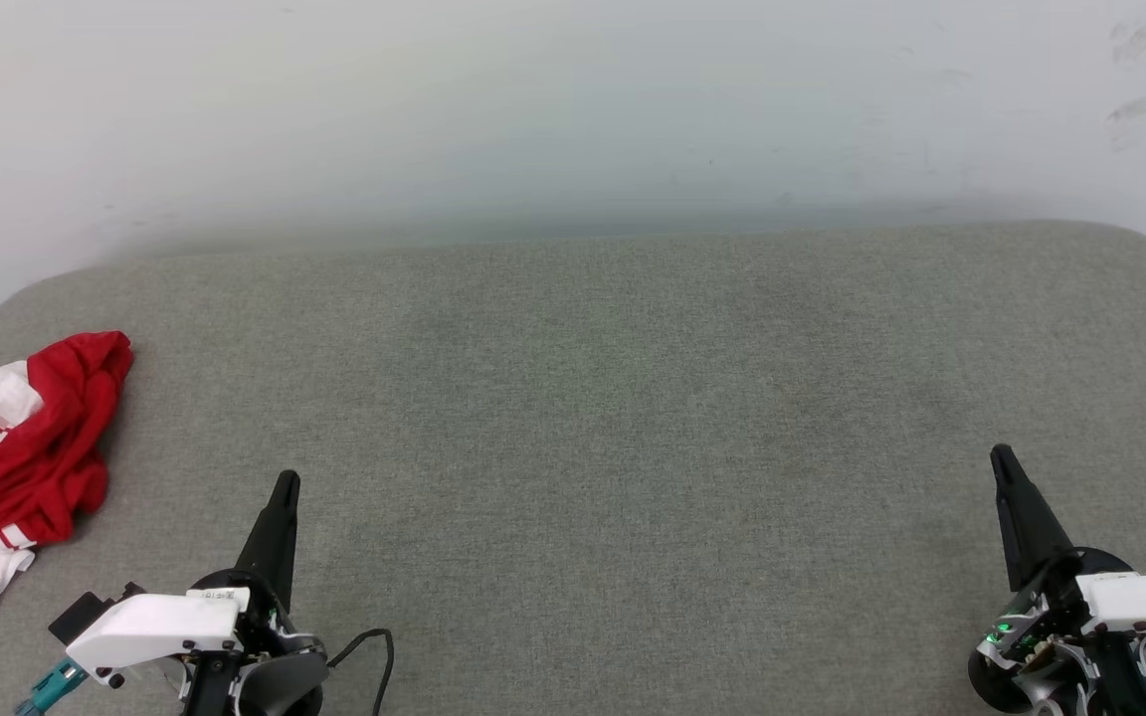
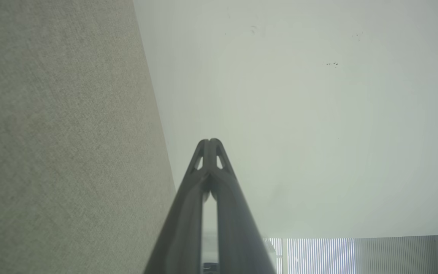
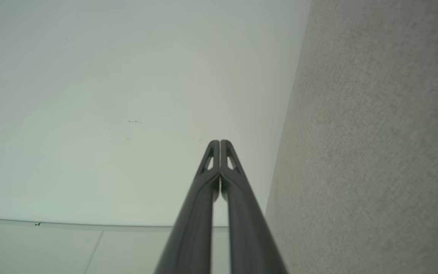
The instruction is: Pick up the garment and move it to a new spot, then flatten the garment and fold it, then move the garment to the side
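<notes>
Noted left pincer (image 1: pixel 286 487) and right pincer (image 1: pixel 1001 459) clenched empty, well apart from crumpled red jersey (image 1: pixel 26 447) at left edge of grey cushion (image 1: pixel 583 398); risk of pinching one loose fold, dragging it off.

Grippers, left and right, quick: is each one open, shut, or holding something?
Left gripper: shut, jaws pressed together, empty; the crumpled red-and-white jersey shirt lies apart from it on the grey fabric cushion.
Right gripper: shut, empty.

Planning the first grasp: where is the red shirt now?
In the head view the garment lies bunched at the far left edge of the grey padded surface, left of the left hand and not touching it.
</notes>
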